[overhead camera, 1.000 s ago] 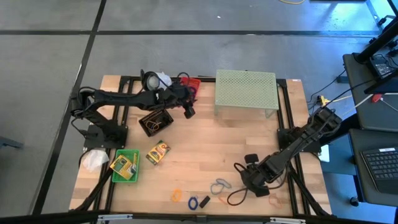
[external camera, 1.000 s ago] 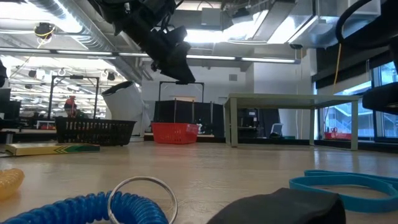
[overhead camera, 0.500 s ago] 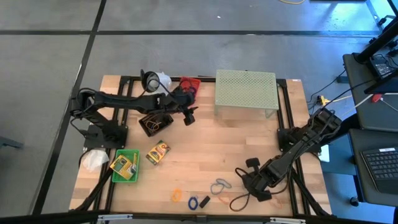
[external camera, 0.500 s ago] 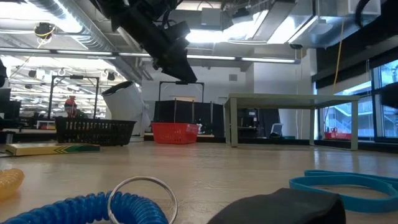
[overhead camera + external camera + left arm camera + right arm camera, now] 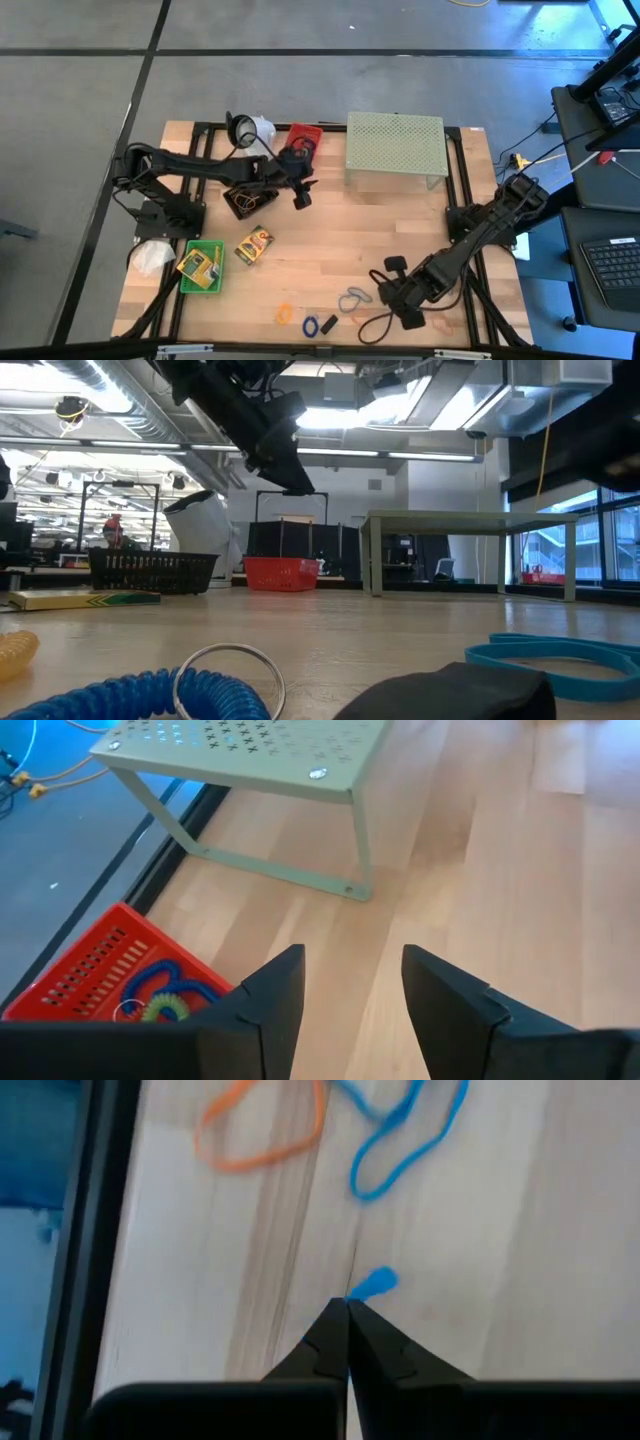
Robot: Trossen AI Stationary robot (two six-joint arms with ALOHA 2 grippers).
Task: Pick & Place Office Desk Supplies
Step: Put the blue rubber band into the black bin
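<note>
My right gripper is near the table's near edge, right of centre. In its wrist view it is shut on a small blue rubber band. A blue band loop and an orange one lie on the wood beyond it. My left gripper hangs open above the table beside the red basket, its fingers holding nothing. One crayon box lies on the table and another in a green tray. My right gripper pinches the blue band between its two fingertips. Only a short blue end sticks out past the tips. The rest of the band is hidden by the fingers, and I cannot tell whether it is clear of the wood.
A pale green mesh stand stands at the far edge, and a black basket lies below my left arm. Grey-blue bands, an orange band, a blue coil and a black clip lie along the near edge.
My right gripper has moved a little toward the table's left and near edges. My left gripper has drifted slightly toward the near edge, still open.
</note>
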